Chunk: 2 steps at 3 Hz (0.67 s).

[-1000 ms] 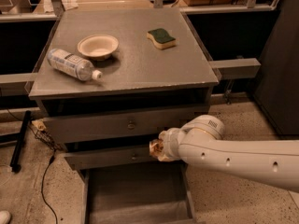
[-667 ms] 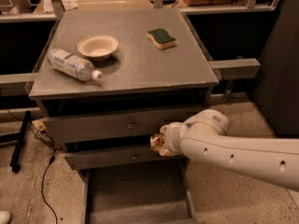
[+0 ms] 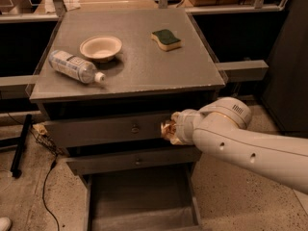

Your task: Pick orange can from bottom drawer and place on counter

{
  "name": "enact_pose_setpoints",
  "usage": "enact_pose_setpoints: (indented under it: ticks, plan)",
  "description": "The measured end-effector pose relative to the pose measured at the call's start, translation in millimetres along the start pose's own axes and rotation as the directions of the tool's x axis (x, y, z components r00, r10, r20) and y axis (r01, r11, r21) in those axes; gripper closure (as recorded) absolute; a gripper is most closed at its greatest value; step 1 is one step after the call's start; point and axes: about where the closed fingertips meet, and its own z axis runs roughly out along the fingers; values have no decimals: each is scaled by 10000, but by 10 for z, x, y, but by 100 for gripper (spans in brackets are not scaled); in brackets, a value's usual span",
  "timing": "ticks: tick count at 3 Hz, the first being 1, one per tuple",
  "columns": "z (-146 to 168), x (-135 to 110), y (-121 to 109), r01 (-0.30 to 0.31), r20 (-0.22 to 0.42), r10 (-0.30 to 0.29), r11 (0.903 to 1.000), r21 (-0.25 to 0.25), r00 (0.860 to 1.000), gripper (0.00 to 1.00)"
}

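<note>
The orange can [image 3: 168,130] is held at the tip of my white arm, in the air in front of the top knobbed drawer, just below the counter's front edge. My gripper [image 3: 174,129] is shut on it, mostly hidden behind the wrist. The bottom drawer [image 3: 139,198] is pulled open below, and its grey interior holds nothing that I can see. The counter [image 3: 144,66] is the speckled grey top of the cabinet, above and behind the can.
On the counter lie a clear plastic bottle [image 3: 74,66] at the left, a white bowl [image 3: 100,47] behind it, and a green-topped sponge [image 3: 166,38] at the back right. A black cable [image 3: 48,177] runs over the floor at the left.
My arm has risen with the can, from in front of the middle drawer to in front of the top drawer, nearer the counter's edge.
</note>
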Motion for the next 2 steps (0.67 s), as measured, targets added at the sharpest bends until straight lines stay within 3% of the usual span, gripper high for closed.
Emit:
enact_pose_setpoints:
  ticks: [1,2]
  plan:
    - [-24,7,-5,-79,19,79,10000,-55,10000,100]
    - [-248,42,-199,16,-171,-10,9994,335,9999,100]
